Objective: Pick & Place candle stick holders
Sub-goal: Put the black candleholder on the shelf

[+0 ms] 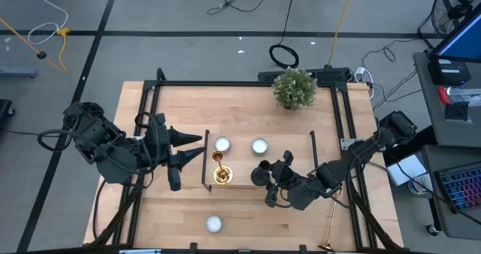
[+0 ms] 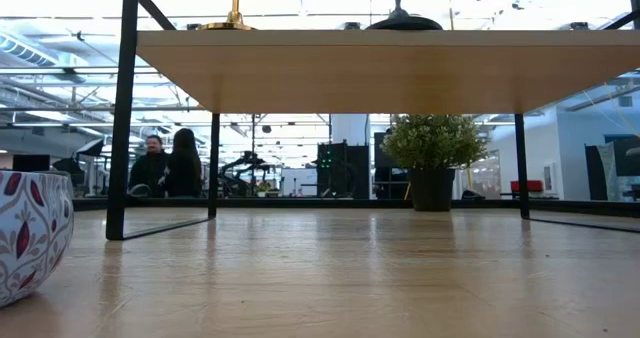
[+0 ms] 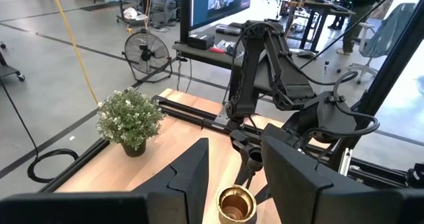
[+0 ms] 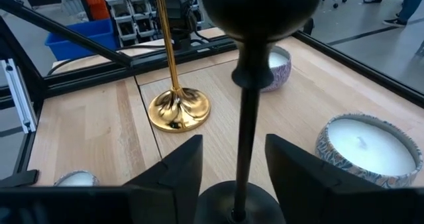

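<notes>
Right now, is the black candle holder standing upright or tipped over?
Upright. The black candle holder has its stem vertical between the right gripper's parted fingers, base flat on the wooden stand.

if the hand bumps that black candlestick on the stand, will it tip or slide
Probably tips: the black candlestick has a thin stem under a bulky cup, so it looks top-heavy, though its round base should help. It looks rigid. The right hand stands open around the stem, so a sideways nudge could topple it.

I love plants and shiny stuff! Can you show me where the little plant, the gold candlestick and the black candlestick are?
plant (image 1: 294,88): high view, on its leafy top.
gold candlestick (image 4: 179,109): right wrist view, on its round base.
black candlestick (image 4: 246,128): right wrist view, on its thin stem.
</notes>
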Robot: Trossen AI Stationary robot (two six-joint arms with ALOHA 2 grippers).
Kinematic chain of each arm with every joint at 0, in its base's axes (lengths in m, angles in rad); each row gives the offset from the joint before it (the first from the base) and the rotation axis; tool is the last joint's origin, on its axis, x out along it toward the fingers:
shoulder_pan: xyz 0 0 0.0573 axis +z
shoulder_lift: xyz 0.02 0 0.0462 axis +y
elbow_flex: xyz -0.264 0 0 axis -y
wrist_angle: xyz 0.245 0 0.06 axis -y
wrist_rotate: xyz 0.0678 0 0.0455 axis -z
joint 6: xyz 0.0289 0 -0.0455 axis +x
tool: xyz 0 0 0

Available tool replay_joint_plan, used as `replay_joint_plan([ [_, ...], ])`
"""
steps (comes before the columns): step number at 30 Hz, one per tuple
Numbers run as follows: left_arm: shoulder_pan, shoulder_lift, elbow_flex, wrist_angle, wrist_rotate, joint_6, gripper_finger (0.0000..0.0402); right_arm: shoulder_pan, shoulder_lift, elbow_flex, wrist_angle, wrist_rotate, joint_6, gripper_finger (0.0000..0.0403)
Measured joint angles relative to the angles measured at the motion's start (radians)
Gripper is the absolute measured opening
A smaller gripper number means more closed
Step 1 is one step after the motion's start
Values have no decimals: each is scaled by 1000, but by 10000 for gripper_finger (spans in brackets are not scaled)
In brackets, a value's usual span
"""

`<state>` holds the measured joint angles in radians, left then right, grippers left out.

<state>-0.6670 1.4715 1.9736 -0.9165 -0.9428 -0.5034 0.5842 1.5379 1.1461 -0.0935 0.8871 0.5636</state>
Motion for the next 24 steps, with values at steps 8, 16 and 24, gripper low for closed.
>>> replay_joint_plan([
  [8,0,0,0,0,2,0,145,0,0,0,0,1,0,188],
  [16,0,0,0,-8,2,0,145,0,-5,0,-3,0,-3,192],
  [24,0,0,0,-8,2,-2,145,-11,-16,-1,-10,26,-27,192],
])
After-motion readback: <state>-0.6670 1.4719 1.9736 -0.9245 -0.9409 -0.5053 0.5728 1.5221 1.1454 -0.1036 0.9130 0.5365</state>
